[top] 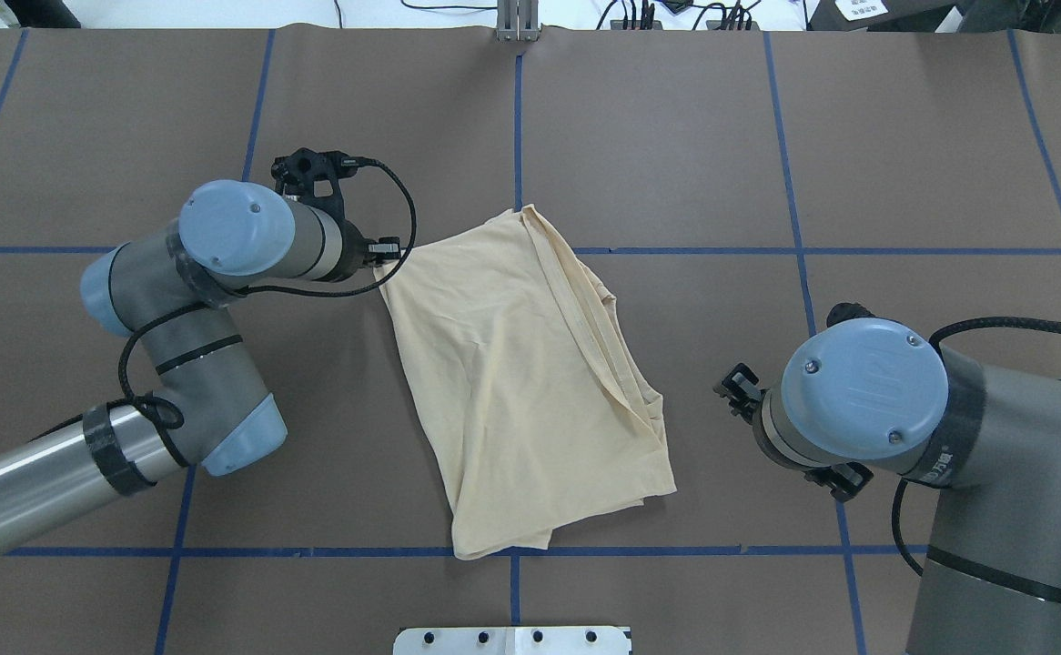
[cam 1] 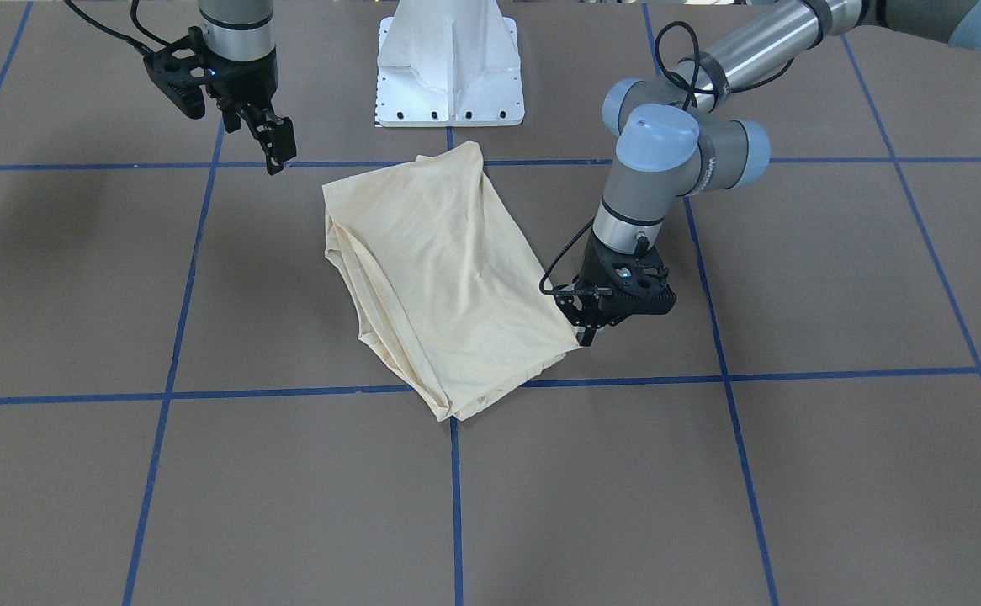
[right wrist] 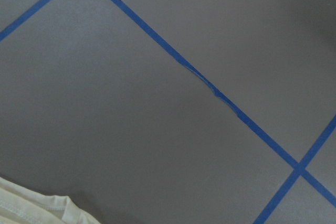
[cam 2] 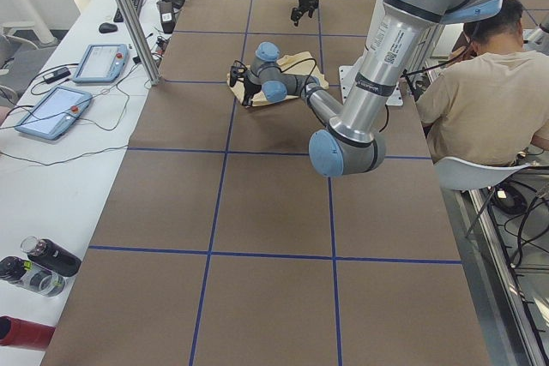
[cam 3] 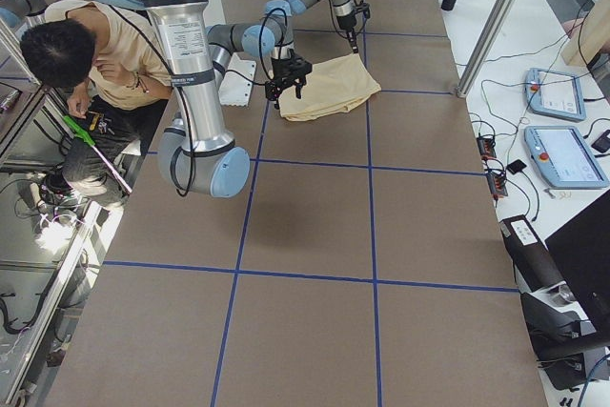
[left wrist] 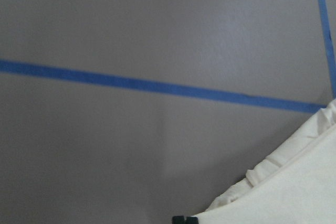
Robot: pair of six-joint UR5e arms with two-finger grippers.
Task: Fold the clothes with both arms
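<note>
The pale cream-yellow shirt (cam 1: 440, 269) (top: 512, 382) lies folded into a slanted oblong at the table's middle, with no print or label showing. My left gripper (cam 1: 587, 337) is down at the table on the shirt's far left corner, its fingers closed together on the fabric edge. In the left wrist view that corner of the shirt (left wrist: 294, 192) reaches a black fingertip (left wrist: 181, 219) at the bottom edge. My right gripper (cam 1: 276, 151) hangs above the table on the robot's side, to the right of the shirt, open and holding nothing. A hem of the shirt (right wrist: 31, 203) shows in the right wrist view.
The white pedestal base (cam 1: 450, 76) stands at the robot's edge of the table. Blue tape lines (cam 1: 204, 394) grid the brown surface. A seated person (cam 2: 480, 92) is behind the robot. Tablets (cam 2: 51, 109) and bottles (cam 2: 43, 263) lie on a side bench.
</note>
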